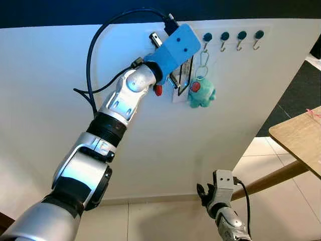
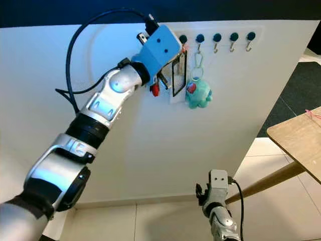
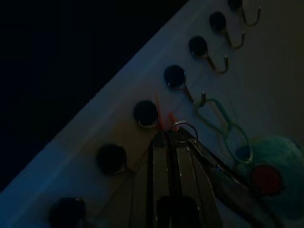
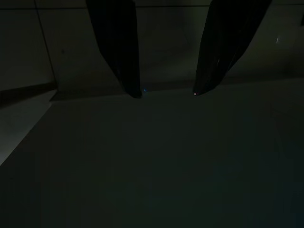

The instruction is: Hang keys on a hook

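Keys (image 1: 199, 90): teal plush charm on a pale green carabiner, hanging from a hook (image 1: 205, 47) in the row of dark-knobbed hooks (image 1: 233, 37) along the top of the white wall panel (image 1: 60, 100). A small metal ring (image 3: 184, 127) sits at the left end effector's (image 3: 170, 137) tips, just beside that hook; fingers pressed together, apparently pinching the ring, though the wrist view is dim.
Left arm (image 1: 125, 98): raised to the hook row, blue wrist housing just left of the charm.
Right end effector (image 4: 166, 92): hanging low near the floor, well below the hooks; fingers spread.
Wooden table (image 1: 301, 138): lower right of the panel
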### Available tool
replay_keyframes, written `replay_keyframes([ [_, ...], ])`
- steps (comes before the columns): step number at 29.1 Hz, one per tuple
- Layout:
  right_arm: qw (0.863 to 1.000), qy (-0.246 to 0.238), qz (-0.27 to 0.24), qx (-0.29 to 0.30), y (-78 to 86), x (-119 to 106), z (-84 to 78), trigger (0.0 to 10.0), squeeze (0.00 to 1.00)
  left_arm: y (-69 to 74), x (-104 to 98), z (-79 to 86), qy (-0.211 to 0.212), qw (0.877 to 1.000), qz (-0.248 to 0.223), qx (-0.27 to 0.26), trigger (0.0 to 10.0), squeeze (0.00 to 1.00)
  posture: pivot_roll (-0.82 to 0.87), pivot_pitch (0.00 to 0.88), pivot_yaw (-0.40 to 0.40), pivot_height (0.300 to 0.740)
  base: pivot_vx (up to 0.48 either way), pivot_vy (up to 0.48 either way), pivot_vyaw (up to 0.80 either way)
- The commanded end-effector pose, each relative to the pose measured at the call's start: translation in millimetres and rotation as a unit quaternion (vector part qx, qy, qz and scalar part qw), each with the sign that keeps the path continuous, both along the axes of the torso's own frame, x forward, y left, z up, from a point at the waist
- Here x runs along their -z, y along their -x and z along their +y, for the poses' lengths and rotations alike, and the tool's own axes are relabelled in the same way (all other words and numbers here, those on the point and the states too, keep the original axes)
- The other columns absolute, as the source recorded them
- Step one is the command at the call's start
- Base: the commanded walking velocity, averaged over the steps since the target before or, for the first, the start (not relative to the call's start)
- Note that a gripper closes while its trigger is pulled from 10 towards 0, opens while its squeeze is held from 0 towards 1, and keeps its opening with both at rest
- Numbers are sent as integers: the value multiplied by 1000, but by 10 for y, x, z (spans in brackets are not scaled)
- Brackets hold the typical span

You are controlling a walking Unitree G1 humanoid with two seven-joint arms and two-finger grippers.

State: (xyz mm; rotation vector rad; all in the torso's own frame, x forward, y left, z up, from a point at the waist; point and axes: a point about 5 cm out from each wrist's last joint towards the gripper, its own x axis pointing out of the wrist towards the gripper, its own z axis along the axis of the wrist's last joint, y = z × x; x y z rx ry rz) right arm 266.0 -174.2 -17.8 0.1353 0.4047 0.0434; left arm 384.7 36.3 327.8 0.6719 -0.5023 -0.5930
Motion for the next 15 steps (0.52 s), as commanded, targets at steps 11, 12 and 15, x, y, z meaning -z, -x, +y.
replay_keyframes([
  [11,1000,-3,4,12,7,11,-5,10000,0,-129,-29,122,5,999,-1,-52,10000,0,6,62,47,740,0,0,0],
  [12,1000,-3,4,12,7,11,-5,10000,0,-129,-29,122,5,999,-1,-52,10000,0,6,62,47,740,0,0,0],
  [15,1000,-2,4,12,7,11,-10,10000,0,-145,-43,172,5,998,-2,-56,10000,0,9,63,44,740,0,0,0],
])
